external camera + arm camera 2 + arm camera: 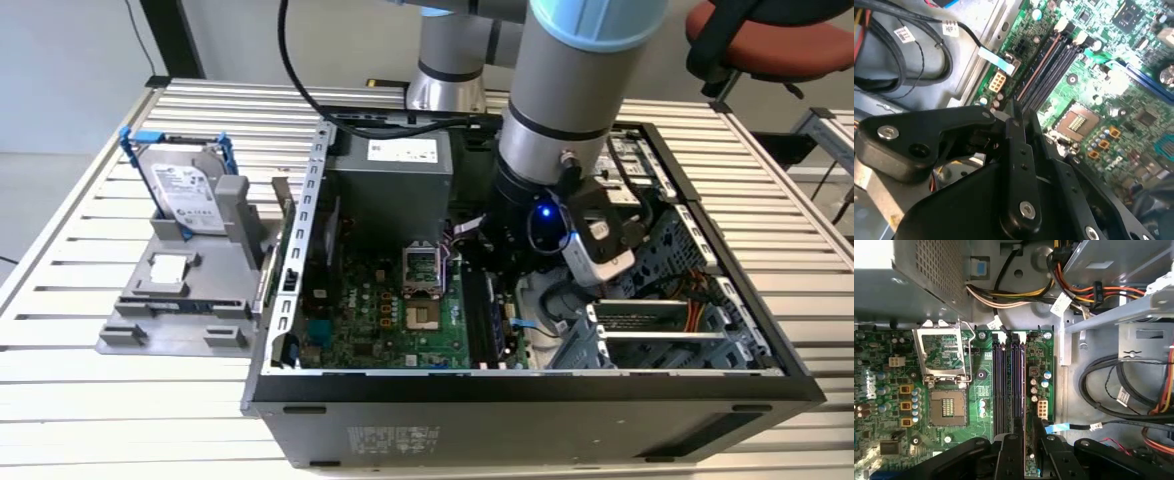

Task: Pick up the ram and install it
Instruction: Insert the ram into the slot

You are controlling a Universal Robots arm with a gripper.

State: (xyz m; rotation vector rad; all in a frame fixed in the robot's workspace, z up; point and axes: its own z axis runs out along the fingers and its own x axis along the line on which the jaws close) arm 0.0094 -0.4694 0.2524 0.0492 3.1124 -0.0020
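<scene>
Black fingers [1019, 440] of the hand [1018, 432] are pressed together on the ram [1018, 390], a thin dark stick standing on edge in the long memory slots [1000, 385] of the green motherboard [954, 440]. Beside the slots sits the open processor socket [946, 407]. Around it stands the computer case [534, 420] on the slatted worktop [134, 410], with a hard drive [180, 190] well apart on a grey stand.
</scene>
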